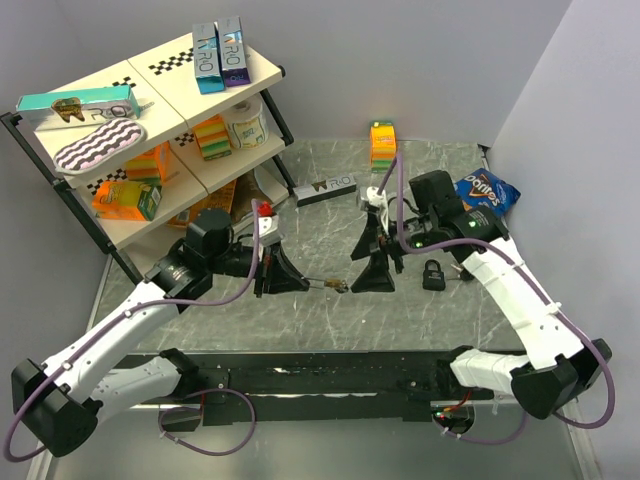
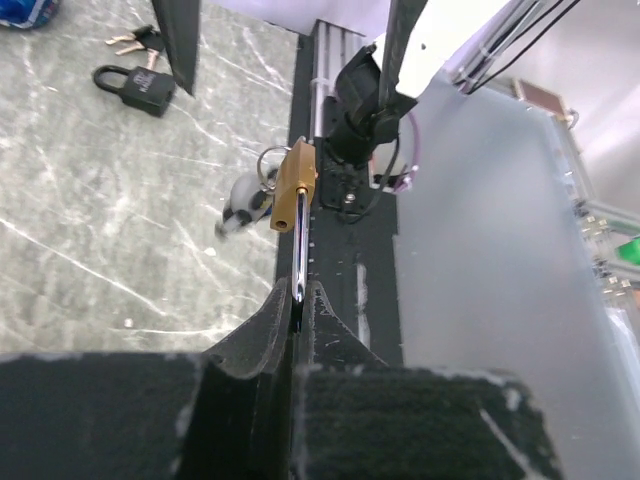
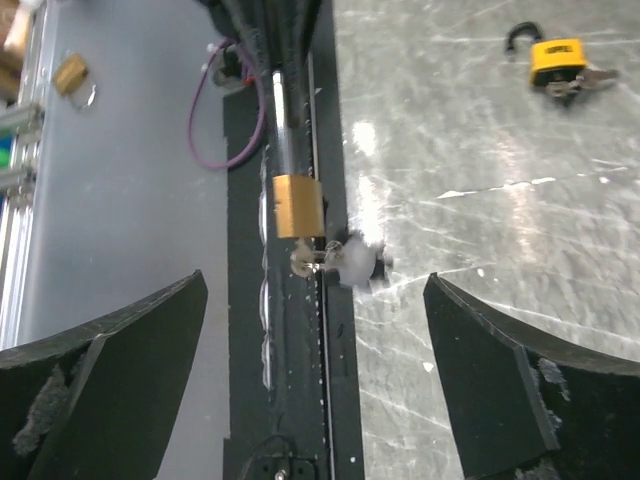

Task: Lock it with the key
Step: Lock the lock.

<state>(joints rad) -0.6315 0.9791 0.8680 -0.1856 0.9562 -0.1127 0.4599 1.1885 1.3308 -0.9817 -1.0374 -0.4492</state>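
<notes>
The top external view looks down from above and behind the arm bases toward the back wall. It is far enough off to take in the whole worktop, both arms and the shelf. The left wrist view sits close behind the left tool and faces along its fingers toward the right arm. The right wrist view looks out between the fingers of the right tool, facing back toward the left arm. All three views share the brass lock. The top and left wrist views also share the black padlock.
</notes>
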